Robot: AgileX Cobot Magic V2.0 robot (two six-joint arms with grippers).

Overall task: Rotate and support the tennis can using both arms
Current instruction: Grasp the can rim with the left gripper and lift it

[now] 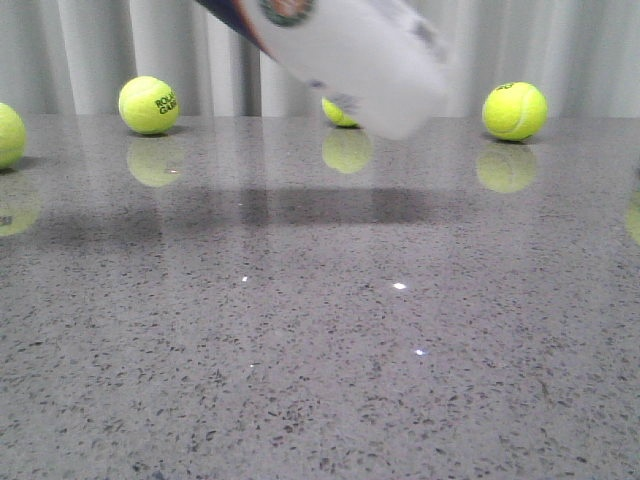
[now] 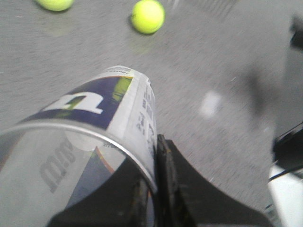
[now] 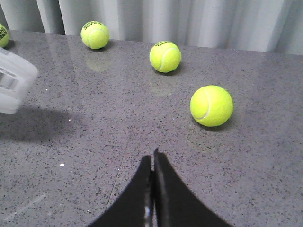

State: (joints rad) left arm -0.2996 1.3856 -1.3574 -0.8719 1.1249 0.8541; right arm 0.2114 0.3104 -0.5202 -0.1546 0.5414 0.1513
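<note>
Above the far middle of the grey speckled tabletop point(image 1: 320, 330), the tennis can point(image 1: 350, 55) hangs tilted in the air, its pale closed end sloping down toward the right and its upper part running out of the front view. Tennis balls point(image 1: 148, 104) lie scattered along the far edge, one at the far left, one left of centre, one at the far right, one partly hidden behind the can.

The left hand point(image 2: 151, 189) grips the can near its silver-rimmed open end; the left wrist view shows a black finger point(image 2: 165, 175) pressed flat against the labelled wall (the other finger can only be made out dimly through the clear plastic). The navy label with its white letter faces up at that camera.

The right hand point(image 3: 152, 163) is off to the right with its two fingers pressed together, empty and touching nothing. The can's free end point(image 3: 12, 82) shows well apart from it in the right wrist view.

The step in hand looks to be the rotation, with the support not yet given. To do it well, the left hand should turn slowly with a firm grip, since the smooth plastic may slip, while the right hand spreads and comes under the free end before the tilt grows.
</note>
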